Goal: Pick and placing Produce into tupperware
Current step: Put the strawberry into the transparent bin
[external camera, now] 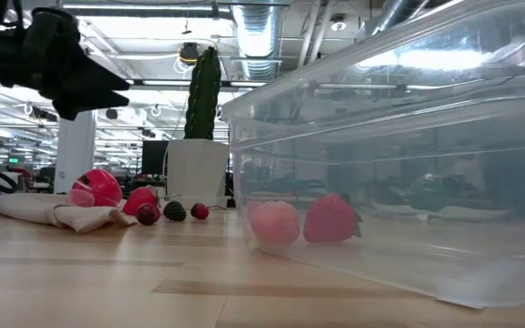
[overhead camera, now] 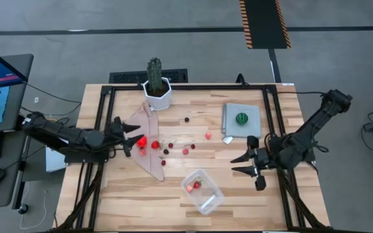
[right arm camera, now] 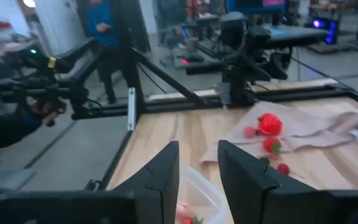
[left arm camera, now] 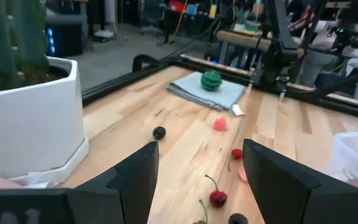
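The clear tupperware [overhead camera: 203, 191] lies open and skewed near the table's front edge, holding two red pieces [overhead camera: 193, 186]. More red pieces [overhead camera: 155, 145] lie on and beside a beige cloth mid-table, with dark berries [overhead camera: 186, 119] scattered nearby. The green striped ball [overhead camera: 241, 118] rests on a grey mat at back right.

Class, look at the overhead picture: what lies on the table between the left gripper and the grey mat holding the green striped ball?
In the high view, scattered produce lies between the left gripper and the grey mat: red pieces and dark berries, some on a beige cloth.
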You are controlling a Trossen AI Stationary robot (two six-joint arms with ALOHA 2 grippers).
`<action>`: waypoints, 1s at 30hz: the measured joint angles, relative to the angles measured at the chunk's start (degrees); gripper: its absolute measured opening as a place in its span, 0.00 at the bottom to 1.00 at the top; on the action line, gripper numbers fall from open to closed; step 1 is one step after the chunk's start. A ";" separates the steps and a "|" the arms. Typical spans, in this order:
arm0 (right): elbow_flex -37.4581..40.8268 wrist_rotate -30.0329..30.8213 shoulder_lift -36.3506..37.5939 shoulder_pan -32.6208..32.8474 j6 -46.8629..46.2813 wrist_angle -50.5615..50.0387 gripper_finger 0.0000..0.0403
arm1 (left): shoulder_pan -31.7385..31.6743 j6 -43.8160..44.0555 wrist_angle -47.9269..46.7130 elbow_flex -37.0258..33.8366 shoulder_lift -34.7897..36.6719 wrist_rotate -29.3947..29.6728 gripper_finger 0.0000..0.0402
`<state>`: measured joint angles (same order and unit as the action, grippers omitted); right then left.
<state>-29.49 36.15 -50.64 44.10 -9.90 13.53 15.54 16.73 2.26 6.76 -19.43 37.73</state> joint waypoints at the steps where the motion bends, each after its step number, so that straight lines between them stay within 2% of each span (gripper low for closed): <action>1: 1.22 -0.49 0.55 0.03 0.78 1.76 0.33 | -1.01 0.31 -0.07 0.77 -1.71 -0.70 0.55; 4: 4.74 -2.09 2.26 0.37 3.19 6.58 0.33 | -4.25 -0.18 -0.24 3.53 -6.92 -4.24 0.55; 9: 11.72 -2.21 7.01 0.44 3.96 12.60 0.33 | -9.53 0.19 0.97 6.59 -15.61 -14.00 0.55; 12: 15.19 0.85 10.46 -0.61 5.41 10.26 0.33 | -10.68 -0.16 5.45 6.79 -19.36 -14.87 0.55; 14: 16.89 2.69 12.38 -1.35 -0.93 7.60 0.33 | -10.80 0.14 6.75 6.87 -21.02 -13.70 0.55; 17: 19.23 -1.51 14.15 -1.50 -3.09 6.90 0.33 | -10.78 1.62 6.89 6.87 -22.47 -9.07 0.55; 20: 21.57 -1.54 15.13 -3.11 -2.14 8.53 0.33 | -10.91 1.76 7.75 6.84 -23.66 -5.60 0.55; 25: 25.75 -2.72 16.94 -9.06 0.37 11.09 0.33 | -12.75 0.65 11.98 6.84 -25.24 -13.24 0.55; 28: 28.98 -9.22 18.41 -14.02 1.84 15.30 0.33 | -14.65 0.19 12.64 6.84 -26.40 -17.00 0.55; 30: 29.11 -14.06 19.11 -17.55 2.00 14.28 0.33 | -16.03 0.22 12.57 6.84 -27.34 -17.30 0.55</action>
<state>-0.38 22.09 -31.54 26.54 -7.90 27.81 -0.50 16.95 14.84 13.61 -46.77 20.43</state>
